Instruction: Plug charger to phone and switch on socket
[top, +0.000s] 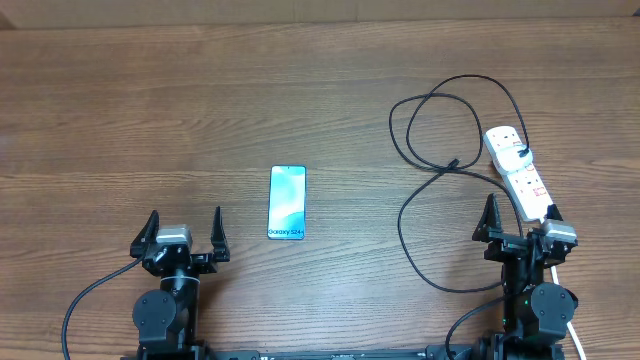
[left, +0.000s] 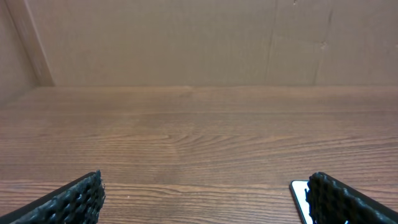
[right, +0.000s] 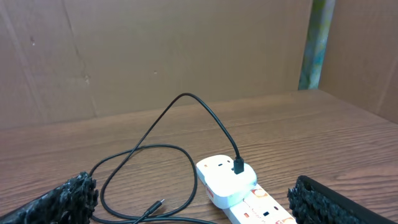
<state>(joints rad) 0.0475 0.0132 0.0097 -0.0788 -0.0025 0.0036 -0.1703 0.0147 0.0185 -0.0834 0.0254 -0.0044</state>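
Observation:
The phone (top: 287, 203) lies flat on the wood table with its light blue screen up. Its corner shows in the left wrist view (left: 299, 194) beside my right finger. The white socket strip (top: 520, 175) lies at the right. The black charger cable (top: 432, 130) loops left of it, and its plug end sits in a white adapter (right: 226, 179) on the strip's far end. The connector tip (right: 156, 207) lies free on the table. My left gripper (top: 184, 230) is open and empty, left of the phone. My right gripper (top: 521, 215) is open and empty over the strip's near end (right: 261, 210).
The strip's white cord (top: 568, 322) runs down past the right arm's base. A cardboard wall (left: 199, 43) closes the far side of the table. Bare wood lies between the phone and the cable loops.

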